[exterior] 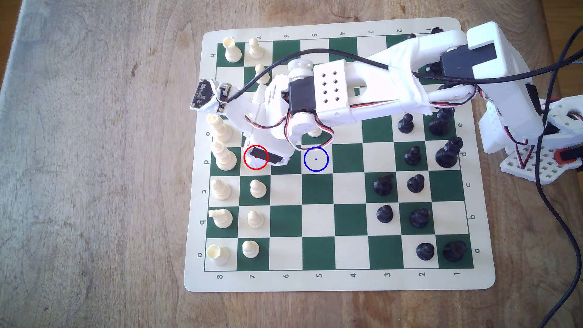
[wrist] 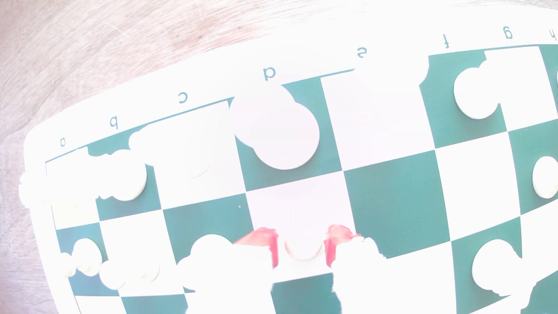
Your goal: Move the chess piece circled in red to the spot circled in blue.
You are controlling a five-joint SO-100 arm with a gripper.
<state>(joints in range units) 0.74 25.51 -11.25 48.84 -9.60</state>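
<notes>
The pincer (exterior: 263, 159) hides the red-ringed pawn (wrist: 303, 250), washed out by glare.

Looks like a home or hobby bench setup to me: worn wooden table (exterior: 94, 157), roll-up vinyl chess mat (exterior: 347, 280), 3D-printed white arm (exterior: 394, 82) with loose black cables (exterior: 555, 202) trailing off. I see no lab fixtures.

surface: worn wooden table (exterior: 94, 189) | on it: cream-and-green chess mat (exterior: 340, 280), lying flat | arm's white base (exterior: 536, 164) just beside the mat's exterior-view right edge | black cable (exterior: 564, 239) near that base
</notes>
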